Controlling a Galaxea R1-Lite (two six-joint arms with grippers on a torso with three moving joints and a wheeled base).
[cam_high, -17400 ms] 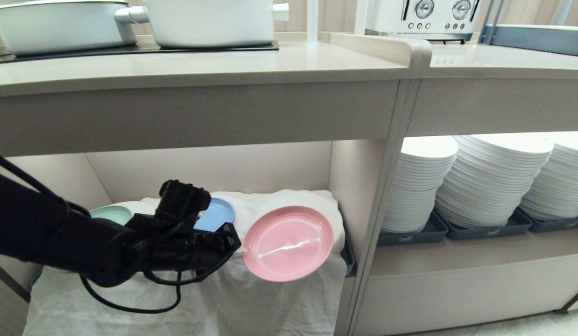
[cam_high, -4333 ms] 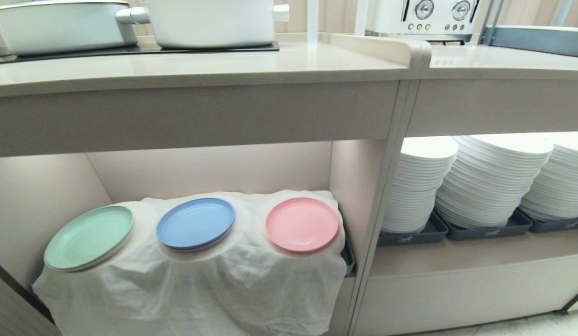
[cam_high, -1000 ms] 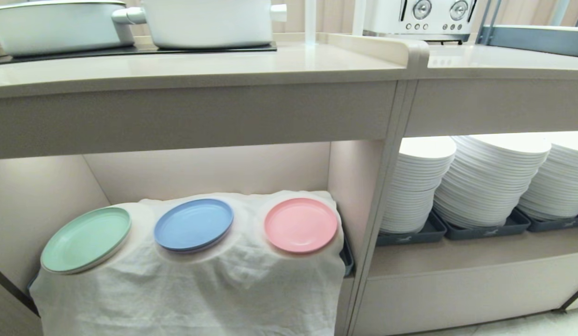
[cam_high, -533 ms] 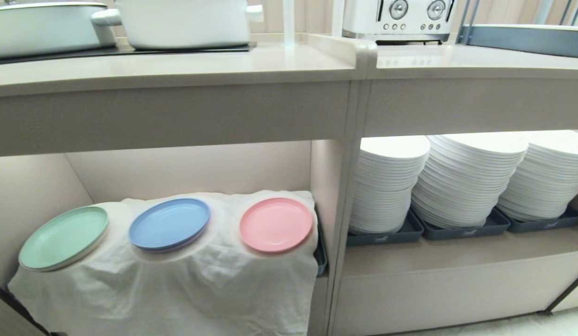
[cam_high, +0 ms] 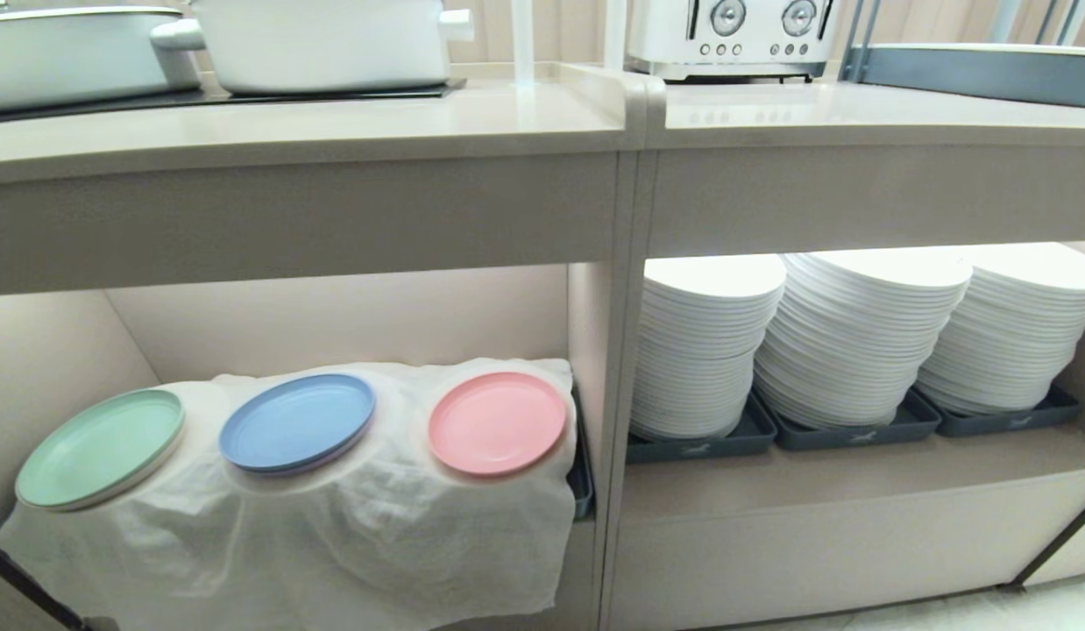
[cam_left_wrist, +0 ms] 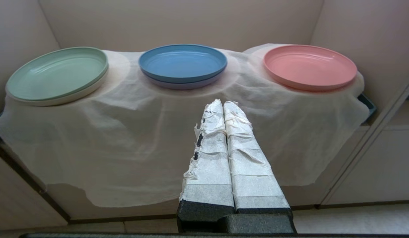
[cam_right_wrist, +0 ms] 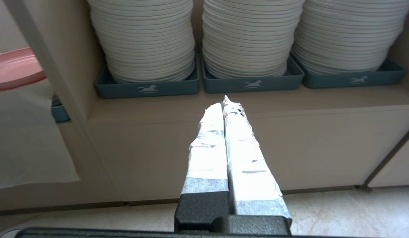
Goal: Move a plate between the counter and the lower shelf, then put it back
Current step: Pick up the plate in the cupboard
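Left gripper [cam_left_wrist: 223, 105] is pressed shut and empty, as is the right gripper [cam_right_wrist: 224, 104] (both low, before the shelves). Pink plate [cam_high: 497, 422] rests flat on the lower shelf's [cam_high: 332, 324] draped cloth [cam_high: 332, 535]; any snag on that cloth could slide it off.

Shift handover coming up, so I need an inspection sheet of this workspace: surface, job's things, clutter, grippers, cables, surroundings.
Surface: the counter carries white pots on a black hob panel.
Job's things: the pink plate lies flat on the white cloth of the lower shelf, held by nothing.
Clutter: green plate and blue plate beside it on the cloth.
Grippers: left gripper shut, empty, short of the cloth; right gripper shut, empty, facing the stacked white plates.
Cables: nothing seen.
Surroundings: toaster on the adjoining top; grey trays under the stacks.
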